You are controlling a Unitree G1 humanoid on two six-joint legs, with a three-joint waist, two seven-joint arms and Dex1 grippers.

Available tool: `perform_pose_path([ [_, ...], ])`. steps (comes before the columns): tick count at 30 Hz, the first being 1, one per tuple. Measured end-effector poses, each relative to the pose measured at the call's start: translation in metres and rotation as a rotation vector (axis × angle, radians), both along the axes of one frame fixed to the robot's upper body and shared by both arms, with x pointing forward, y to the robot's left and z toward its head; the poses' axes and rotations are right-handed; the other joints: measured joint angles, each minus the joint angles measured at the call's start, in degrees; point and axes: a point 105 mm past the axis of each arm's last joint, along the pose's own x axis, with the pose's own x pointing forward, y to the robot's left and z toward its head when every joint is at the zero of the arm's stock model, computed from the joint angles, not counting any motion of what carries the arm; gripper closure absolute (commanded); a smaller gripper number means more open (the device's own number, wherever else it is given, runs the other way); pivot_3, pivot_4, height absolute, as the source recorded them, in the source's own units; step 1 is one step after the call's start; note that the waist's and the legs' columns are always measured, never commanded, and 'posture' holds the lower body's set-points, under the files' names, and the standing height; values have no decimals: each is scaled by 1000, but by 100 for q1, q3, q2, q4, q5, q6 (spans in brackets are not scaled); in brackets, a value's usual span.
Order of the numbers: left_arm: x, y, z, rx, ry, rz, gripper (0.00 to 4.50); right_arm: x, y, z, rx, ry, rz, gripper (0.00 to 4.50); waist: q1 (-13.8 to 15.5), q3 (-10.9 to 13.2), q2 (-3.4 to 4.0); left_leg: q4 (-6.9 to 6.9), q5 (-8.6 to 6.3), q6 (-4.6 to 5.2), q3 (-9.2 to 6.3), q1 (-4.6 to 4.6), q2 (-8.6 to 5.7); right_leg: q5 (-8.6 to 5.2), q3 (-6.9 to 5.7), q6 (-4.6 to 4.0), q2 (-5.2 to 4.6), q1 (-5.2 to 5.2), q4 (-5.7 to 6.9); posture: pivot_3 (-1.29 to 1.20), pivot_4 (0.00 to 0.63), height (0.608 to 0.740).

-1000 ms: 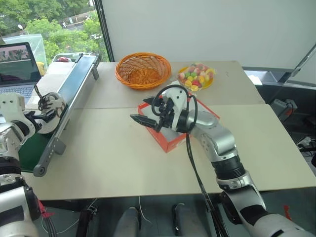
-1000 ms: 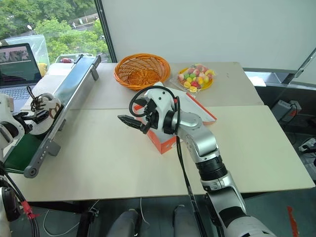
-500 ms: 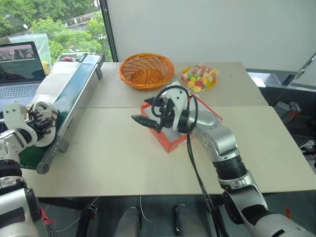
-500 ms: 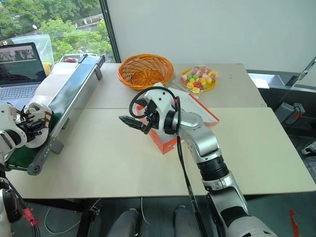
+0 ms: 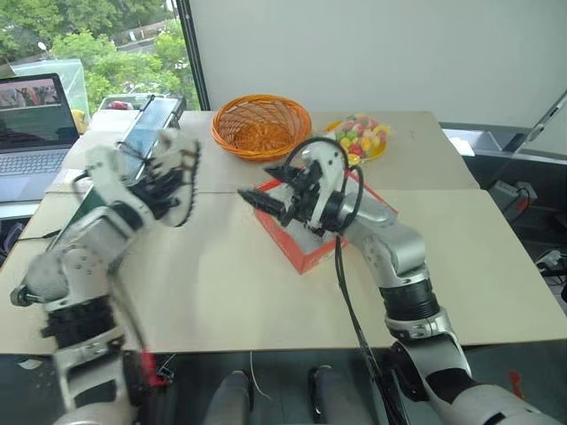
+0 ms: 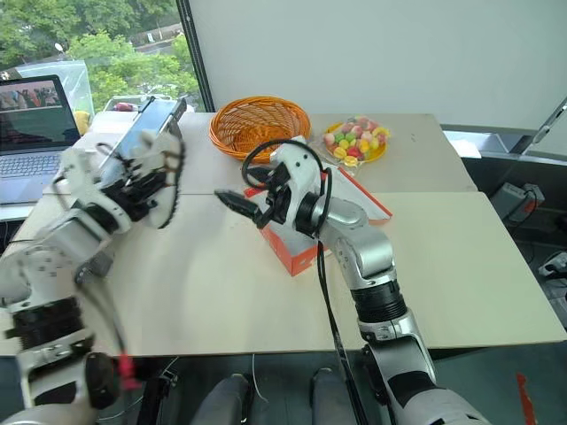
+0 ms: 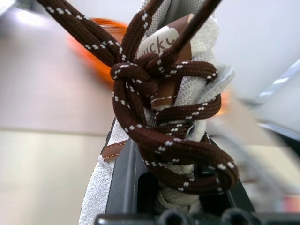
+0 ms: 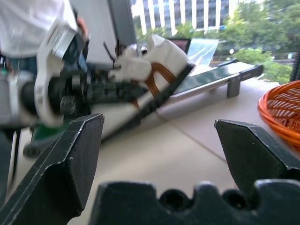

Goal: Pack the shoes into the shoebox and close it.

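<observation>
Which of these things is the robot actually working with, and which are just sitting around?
In use:
- shoe, held by the left end effector
- shoebox
- right end effector, open

Lying about:
- wicker basket
- candy plate
- laptop
- conveyor

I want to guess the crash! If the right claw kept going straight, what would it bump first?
Probably the shoe held in the left claw. The open right claw points across the table at it, with bare air between. Depth is hard to judge.

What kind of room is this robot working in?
Probably an office or lab set up for robot trials: pale tables by a big window onto trees, an open laptop, and a small conveyor belt alongside.
</observation>
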Motion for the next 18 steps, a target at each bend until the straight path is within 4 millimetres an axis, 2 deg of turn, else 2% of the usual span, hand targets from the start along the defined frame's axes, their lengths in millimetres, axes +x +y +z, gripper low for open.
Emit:
perform_pose_path([
  [6,-3,-47,4,-82,0,-61,4072,9,-10,2,91,94,-57,0,7,0,0,1,0,1,4,-2,-1,0,2,0,1,1,-3,0,150,740],
  [9,-6,-68,7,-112,0,-113,4072,9,-7,2,105,110,-54,0,21,0,0,3,0,1,4,-5,-2,0,1,0,1,2,-4,0,150,740],
  [13,-6,-80,11,-137,10,-119,4072,11,-12,5,120,115,-78,0,10,0,0,3,0,1,6,-2,-1,0,2,0,4,2,-5,0,150,740],
  [18,-11,-86,24,-153,-6,-117,4072,10,-14,17,182,108,-67,0,4,0,0,3,-1,1,6,-5,-1,0,3,0,3,2,-9,0,150,740],
])
